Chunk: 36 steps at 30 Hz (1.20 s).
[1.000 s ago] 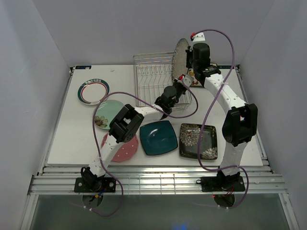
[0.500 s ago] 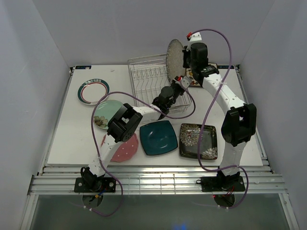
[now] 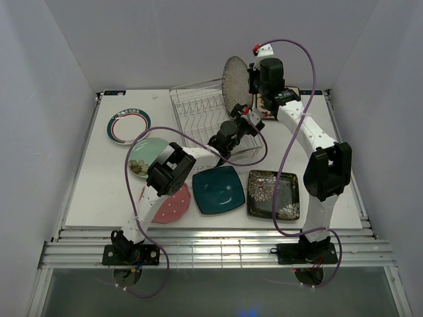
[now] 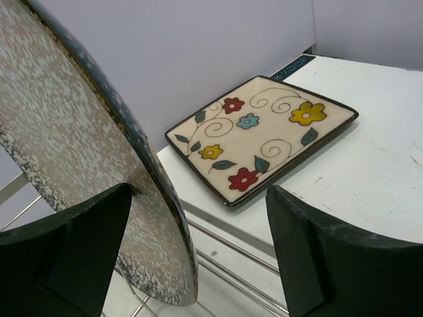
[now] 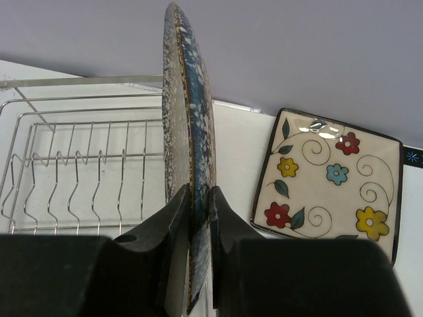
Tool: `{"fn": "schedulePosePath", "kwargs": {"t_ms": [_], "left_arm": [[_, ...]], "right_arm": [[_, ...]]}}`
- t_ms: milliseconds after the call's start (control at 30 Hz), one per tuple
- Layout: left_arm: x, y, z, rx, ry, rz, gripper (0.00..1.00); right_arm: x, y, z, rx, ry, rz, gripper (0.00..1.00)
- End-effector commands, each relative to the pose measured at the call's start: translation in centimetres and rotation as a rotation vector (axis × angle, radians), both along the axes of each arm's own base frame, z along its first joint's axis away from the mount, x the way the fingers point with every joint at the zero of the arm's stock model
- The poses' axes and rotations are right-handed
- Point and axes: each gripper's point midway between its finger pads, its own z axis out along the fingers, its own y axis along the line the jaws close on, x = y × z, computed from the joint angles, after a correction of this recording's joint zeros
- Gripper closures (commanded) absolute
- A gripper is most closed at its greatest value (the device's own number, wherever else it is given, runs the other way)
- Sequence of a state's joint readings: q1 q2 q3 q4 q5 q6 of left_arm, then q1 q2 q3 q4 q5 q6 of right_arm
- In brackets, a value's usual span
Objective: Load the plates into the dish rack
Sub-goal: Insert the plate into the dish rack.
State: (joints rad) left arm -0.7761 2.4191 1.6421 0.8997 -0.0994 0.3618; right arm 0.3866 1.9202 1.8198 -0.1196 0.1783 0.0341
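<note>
A white counter (image 3: 99,191) sits boxed in by plain pale lavender-grey walls (image 3: 39,99) on three sides. Ribbed metal rails (image 3: 218,254) run along its near edge, under soft, even light.

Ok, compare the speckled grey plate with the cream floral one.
The speckled grey plate is round; the cream floral plate is square. The grey plate stands on edge, pinched in the right tool; the cream plate lies flat on the table. The grey plate is mottled all over; the cream plate has painted flowers and swirls. Both have dark rims.
</note>
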Motion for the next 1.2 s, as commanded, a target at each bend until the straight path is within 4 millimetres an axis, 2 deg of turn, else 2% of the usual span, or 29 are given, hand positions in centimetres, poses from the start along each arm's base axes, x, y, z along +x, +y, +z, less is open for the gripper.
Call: {"fn": "schedulePosePath", "kwargs": {"t_ms": [0, 200, 267, 567, 833, 1167], "left_arm": [[-1.3, -0.2, 5.4, -0.045, -0.049, -0.052, 0.06], [-1.5, -0.2, 6.0, -0.042, -0.054, -0.057, 0.02], [-1.8, 0.0, 6.2, -0.035, -0.059, -0.06, 0.02], [-1.8, 1.0, 7.0, -0.034, -0.062, -0.059, 0.02], [-1.9, 1.2, 7.1, -0.034, -0.065, -0.058, 0.02], [-1.7, 1.4, 6.8, -0.038, -0.056, -0.054, 0.02]], "right_arm": [[-0.9, 3.5, 10.1, 0.141, -0.236, 0.111, 0.88], [-0.7, 3.4, 10.5, 0.137, -0.242, 0.107, 0.88], [-0.7, 3.3, 11.0, 0.14, -0.249, 0.104, 0.82], [-0.3, 3.2, 11.3, 0.141, -0.257, 0.1, 0.78], [-0.1, 3.2, 11.1, 0.139, -0.256, 0.094, 0.68], [-0.2, 2.9, 11.4, 0.138, -0.262, 0.09, 0.67]]}}
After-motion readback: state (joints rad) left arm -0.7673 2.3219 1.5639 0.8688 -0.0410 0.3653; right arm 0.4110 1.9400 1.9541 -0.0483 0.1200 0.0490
